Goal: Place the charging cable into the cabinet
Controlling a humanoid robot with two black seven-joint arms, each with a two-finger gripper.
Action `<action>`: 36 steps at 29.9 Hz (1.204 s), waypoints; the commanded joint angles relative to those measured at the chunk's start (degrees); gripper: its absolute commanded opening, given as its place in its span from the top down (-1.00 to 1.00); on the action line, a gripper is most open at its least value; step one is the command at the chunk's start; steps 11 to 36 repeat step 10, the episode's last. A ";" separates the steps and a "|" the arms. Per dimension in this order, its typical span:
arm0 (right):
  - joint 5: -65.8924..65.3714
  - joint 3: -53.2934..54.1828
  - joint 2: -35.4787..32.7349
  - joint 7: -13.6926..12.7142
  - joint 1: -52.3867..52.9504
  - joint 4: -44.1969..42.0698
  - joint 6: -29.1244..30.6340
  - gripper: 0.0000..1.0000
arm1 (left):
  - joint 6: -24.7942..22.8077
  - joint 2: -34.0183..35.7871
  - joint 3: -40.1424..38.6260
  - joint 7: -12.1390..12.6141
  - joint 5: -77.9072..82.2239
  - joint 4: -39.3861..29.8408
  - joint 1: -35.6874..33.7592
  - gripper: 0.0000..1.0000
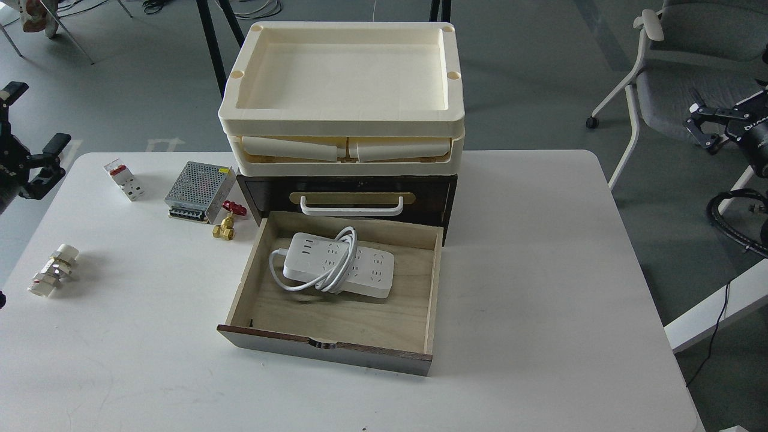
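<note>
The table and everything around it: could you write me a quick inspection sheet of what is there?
Surface: white rounded table, lightly scuffed.
Job's things: flat white power strip with looped cord lies inside the open pale wood-lined drawer of the dark brown wooden cabinet.
Clutter: perforated metal box, white-and-red breaker, brass valve with red handle, white-and-metal fitting; cream plastic trays stacked on the cabinet.
Grippers: left end effector and right end effector both off the table, open, empty.
Cables: black cable at right.
Surroundings: grey office chair, grey floor.
</note>
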 commanded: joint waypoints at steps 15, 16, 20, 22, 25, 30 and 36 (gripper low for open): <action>-0.11 0.22 1.59 0.12 7.60 4.61 0.00 -1.00 | -0.03 -5.72 0.30 0.00 -0.26 5.71 -5.91 -0.99; -0.11 0.22 1.59 0.12 7.60 4.61 0.00 -1.00 | -0.03 -5.72 0.30 0.00 -0.26 5.71 -5.91 -0.99; -0.11 0.22 1.59 0.12 7.60 4.61 0.00 -1.00 | -0.03 -5.72 0.30 0.00 -0.26 5.71 -5.91 -0.99; -0.11 0.22 1.59 0.12 7.60 4.61 0.00 -1.00 | -0.03 -5.72 0.30 0.00 -0.26 5.71 -5.91 -0.99; -0.11 0.22 1.59 0.12 7.60 4.61 0.00 -1.00 | -0.03 -5.72 0.30 0.00 -0.26 5.71 -5.91 -0.99; -0.11 0.22 1.59 0.12 7.60 4.61 0.00 -1.00 | -0.03 -5.72 0.30 0.00 -0.26 5.71 -5.91 -0.99; -0.11 0.22 1.59 0.12 7.60 4.61 0.00 -1.00 | -0.03 -5.72 0.30 0.00 -0.26 5.71 -5.91 -0.99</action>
